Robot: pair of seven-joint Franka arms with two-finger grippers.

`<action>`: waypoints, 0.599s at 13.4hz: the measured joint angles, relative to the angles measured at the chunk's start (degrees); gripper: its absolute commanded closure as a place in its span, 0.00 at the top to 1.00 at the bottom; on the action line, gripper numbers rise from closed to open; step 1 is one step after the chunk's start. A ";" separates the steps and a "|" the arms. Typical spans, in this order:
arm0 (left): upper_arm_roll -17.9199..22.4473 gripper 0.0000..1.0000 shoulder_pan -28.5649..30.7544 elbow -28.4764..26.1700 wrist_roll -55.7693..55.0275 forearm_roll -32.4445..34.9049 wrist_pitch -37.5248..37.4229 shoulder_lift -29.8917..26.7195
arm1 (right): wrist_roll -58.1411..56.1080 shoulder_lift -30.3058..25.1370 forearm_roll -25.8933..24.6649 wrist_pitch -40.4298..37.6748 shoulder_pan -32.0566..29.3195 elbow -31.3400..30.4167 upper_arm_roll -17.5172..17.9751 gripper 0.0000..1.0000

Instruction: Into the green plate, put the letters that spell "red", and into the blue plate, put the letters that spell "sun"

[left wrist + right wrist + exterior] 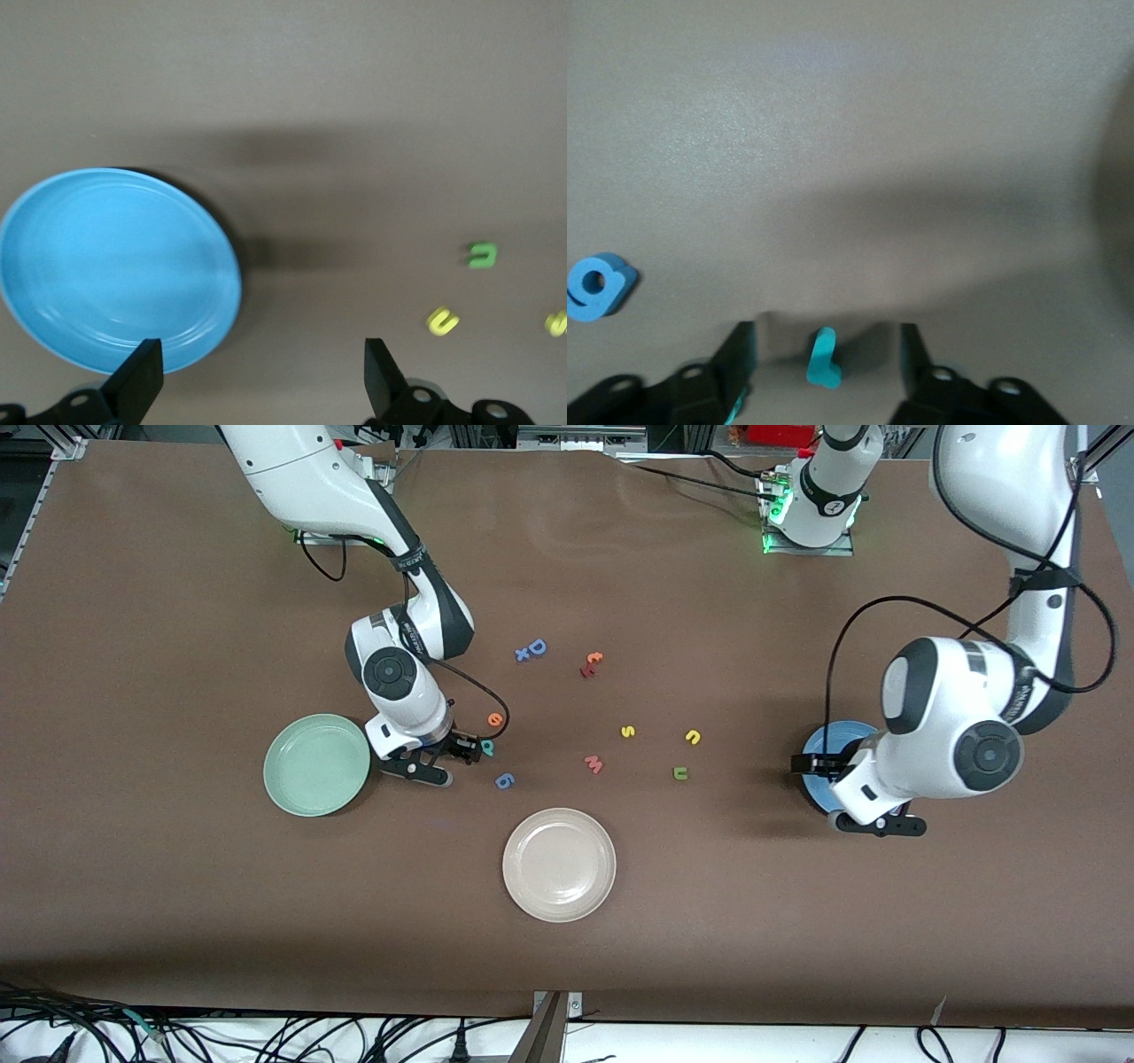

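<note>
My right gripper (464, 749) is down at the table beside the green plate (316, 764), open. A small teal letter (823, 359) stands between its fingers (740, 354) with a gap on each side. A second teal piece (735, 403) shows against one finger. A teal letter (486, 746) peeks out at the fingertips, and the orange "e" (495, 718) lies close by. Yellow "s" (627, 732), yellow "n" (693, 736) and green "u" (680, 773) lie mid-table. My left gripper (261, 381) hangs open and empty over the edge of the blue plate (115, 266).
A blue 6-shaped piece (504, 780) lies just nearer the camera than the right gripper. A pink "m" (594, 763), a periwinkle D (532, 649) and an orange and dark-red pair (591, 664) are scattered mid-table. A cream plate (559, 864) sits nearest the camera.
</note>
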 measured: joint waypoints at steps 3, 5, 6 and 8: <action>-0.06 1.00 -3.30 -0.78 -5.36 0.00 4.66 1.16 | 0.00 0.00 0.00 0.08 -0.01 -0.06 0.00 0.50; -0.06 1.00 -4.39 -2.13 -6.76 0.00 8.41 2.34 | 0.00 0.00 0.00 0.12 -0.01 -0.09 0.00 0.50; -0.06 1.00 -4.58 -2.55 -7.44 0.00 9.90 3.17 | 0.00 0.00 0.00 0.13 -0.01 -0.10 0.00 0.50; -0.08 1.00 -4.95 -2.59 -9.25 0.00 11.90 4.46 | 0.00 0.00 0.00 0.14 -0.01 -0.16 0.00 0.50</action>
